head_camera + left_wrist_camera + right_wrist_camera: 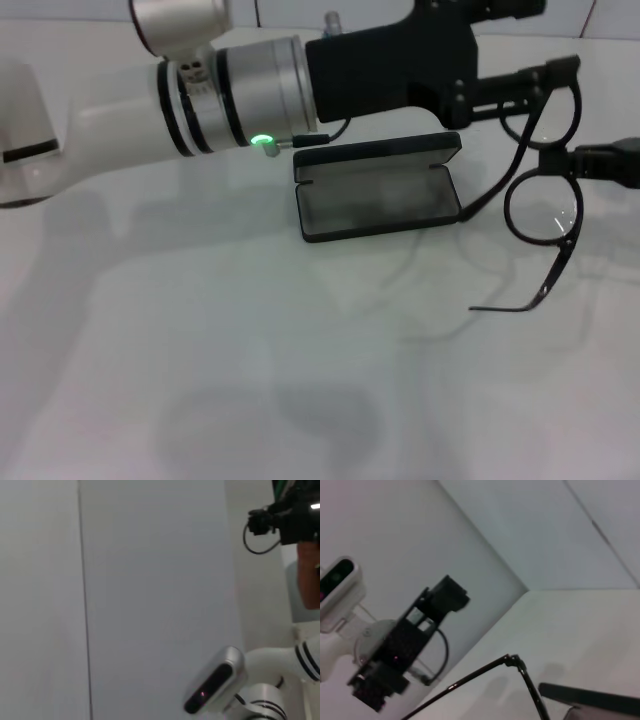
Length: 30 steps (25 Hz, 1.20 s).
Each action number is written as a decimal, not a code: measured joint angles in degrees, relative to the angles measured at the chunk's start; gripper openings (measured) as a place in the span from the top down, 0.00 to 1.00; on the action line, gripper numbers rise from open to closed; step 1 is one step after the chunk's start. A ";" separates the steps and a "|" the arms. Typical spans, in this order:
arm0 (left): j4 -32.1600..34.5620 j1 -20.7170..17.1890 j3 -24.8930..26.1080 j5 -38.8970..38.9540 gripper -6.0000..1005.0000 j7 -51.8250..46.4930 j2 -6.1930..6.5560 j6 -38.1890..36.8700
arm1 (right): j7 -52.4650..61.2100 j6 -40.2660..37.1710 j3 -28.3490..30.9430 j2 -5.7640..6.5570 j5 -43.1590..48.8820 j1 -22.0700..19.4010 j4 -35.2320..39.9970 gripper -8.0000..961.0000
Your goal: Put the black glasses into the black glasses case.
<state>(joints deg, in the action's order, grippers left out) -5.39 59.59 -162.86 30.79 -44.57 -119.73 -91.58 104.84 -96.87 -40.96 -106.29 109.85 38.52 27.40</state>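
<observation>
- Head view: looks forward and down, close over the white table [250, 380].
- Left wrist view: faces a wall, off the table.
- Right wrist view: low, angled upward; shares the black glasses [520, 672] [545, 180] with the head view.

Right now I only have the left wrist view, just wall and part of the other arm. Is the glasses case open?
Observer: Yes. The head view shows the black glasses case open on the table, lid raised at the back, grey lining bare.
Operator: Where are the glasses?
Observer: The black glasses hang in the air just right of the case, turned on end, temples unfolded.
Operator: Who has them?
Observer: The right gripper comes in from the right and grips the frame at the bridge. The left gripper reaches across above the case to the upper lens; it is open, not gripping.
</observation>
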 joint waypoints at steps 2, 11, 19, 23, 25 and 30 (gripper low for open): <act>0.42 0.35 0.01 -0.83 0.30 0.52 -0.13 0.53 | 0.93 -1.08 -0.02 0.15 0.13 0.36 -0.54 0.89; 3.45 -0.31 0.00 -2.48 0.30 3.36 -0.24 3.74 | 2.26 -5.41 0.66 -0.04 -0.38 0.46 -0.96 0.89; 4.26 -1.34 0.13 -2.40 0.30 5.21 -0.33 4.13 | 2.42 -6.50 0.34 -0.24 -0.48 1.58 -2.21 0.89; 4.26 -1.68 0.43 -2.30 0.30 6.32 -0.33 4.13 | 2.82 -7.62 0.35 -0.61 -0.52 1.87 -2.27 0.89; 4.25 -1.71 0.44 -2.29 0.30 6.43 -0.26 4.13 | 3.02 -7.68 0.40 -0.69 -0.53 1.91 -2.27 0.89; 3.95 -1.71 0.45 -2.25 0.30 6.48 -0.21 4.13 | 3.15 -7.92 0.71 -0.79 -0.55 1.91 -2.27 0.90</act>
<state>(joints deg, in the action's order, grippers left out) -1.44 57.88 -162.42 28.55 -38.10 -119.93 -87.45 107.99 -104.79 -40.26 -107.08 109.30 40.43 25.13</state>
